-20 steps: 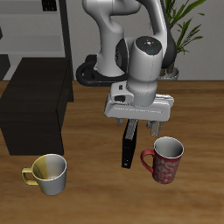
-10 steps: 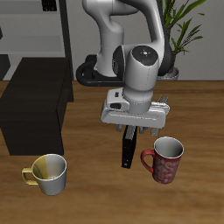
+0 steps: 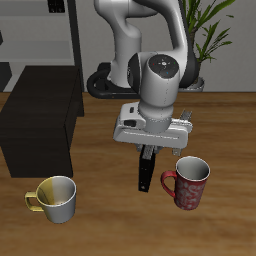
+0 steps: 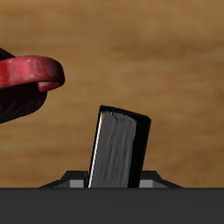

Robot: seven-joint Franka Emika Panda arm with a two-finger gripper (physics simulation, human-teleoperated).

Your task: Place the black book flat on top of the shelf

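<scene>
The black book (image 3: 148, 172) stands upright on its end on the wooden table, between the two mugs. My gripper (image 3: 148, 150) is straight above it, with the fingers down over the book's top end. In the wrist view the book (image 4: 118, 149) sits between grey finger parts that press against both its sides, so the gripper looks shut on it. The book's lower end still looks level with the table. The shelf (image 3: 40, 118) is the large low black cabinet with a flat top, off to the side of the gripper and a little farther back.
A red mug (image 3: 189, 183) stands close beside the book and also shows in the wrist view (image 4: 24, 77). A white and yellow mug (image 3: 56, 198) stands near the table's front edge, in front of the shelf. A potted plant (image 3: 210, 30) stands at the back.
The gripper has shifted a little toward the shelf side and sunk slightly over the book's top. The book has not moved. Between half a second ago and now the fingers closed on the book.
</scene>
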